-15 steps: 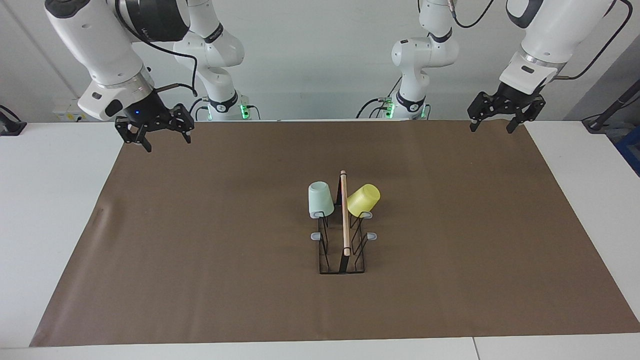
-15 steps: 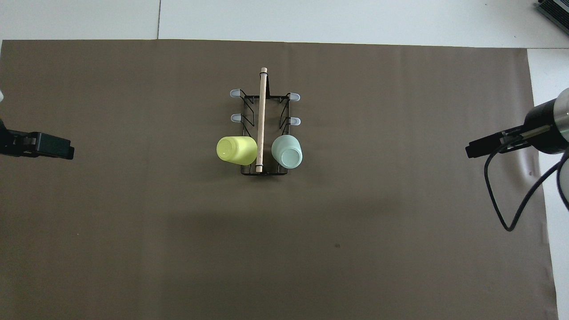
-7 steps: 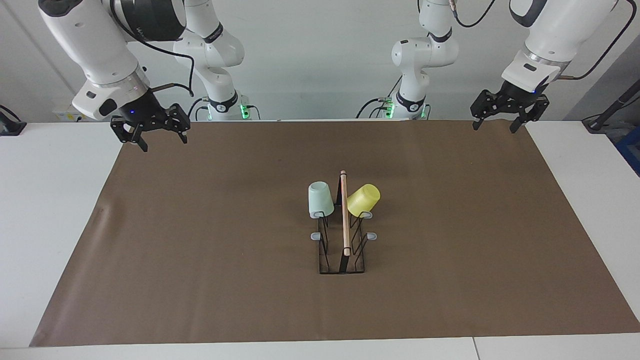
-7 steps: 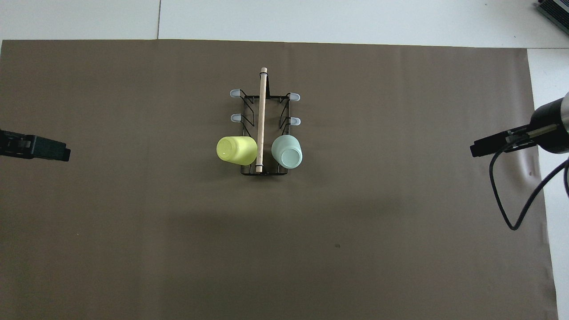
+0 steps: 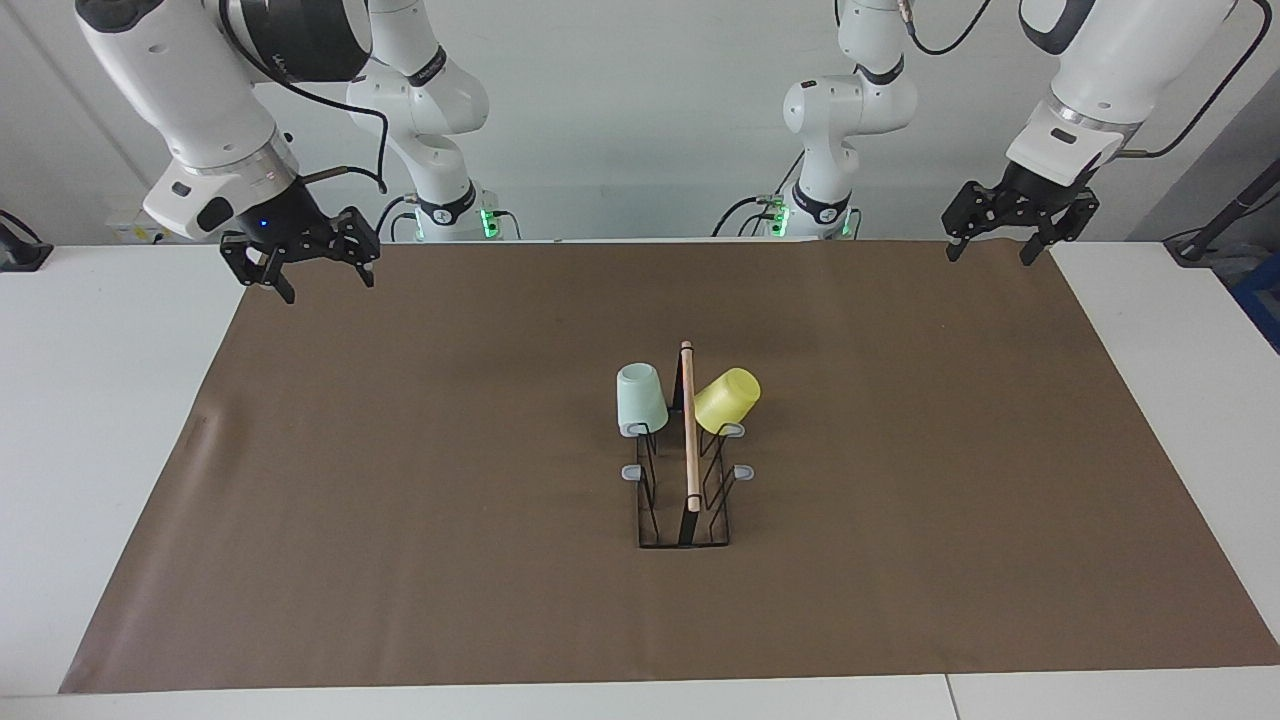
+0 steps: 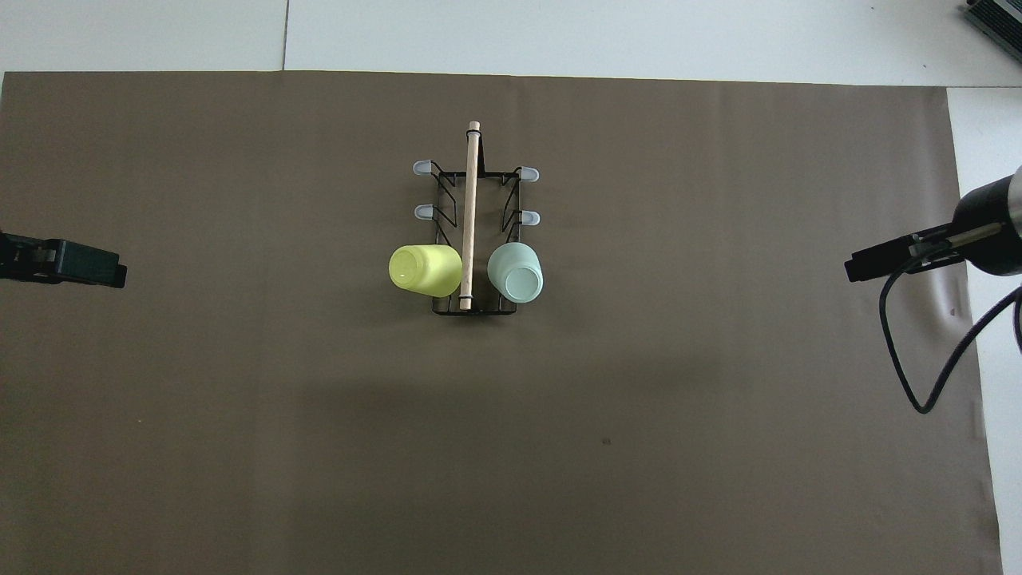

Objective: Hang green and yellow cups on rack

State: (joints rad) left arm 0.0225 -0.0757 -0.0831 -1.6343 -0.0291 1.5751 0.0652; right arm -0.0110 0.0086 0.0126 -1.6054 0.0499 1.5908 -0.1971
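Both cups (image 5: pixel 641 399) (image 5: pixel 727 399) hang on the rack's (image 5: pixel 685 520) prongs nearest the robots, one each side of its rod (image 5: pixel 689 430).

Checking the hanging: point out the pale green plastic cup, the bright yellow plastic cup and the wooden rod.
Pale green plastic cup (image 5: pixel 640 402), facing view, side wall.
Bright yellow plastic cup (image 5: pixel 727 400), facing view, side wall.
Wooden rod (image 6: pixel 469 216), overhead view, mid-length.

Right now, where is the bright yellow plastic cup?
The bright yellow plastic cup hangs tilted on the black wire rack, on the prong nearest the robots toward the left arm's end, across the wooden rod from the mint green cup.
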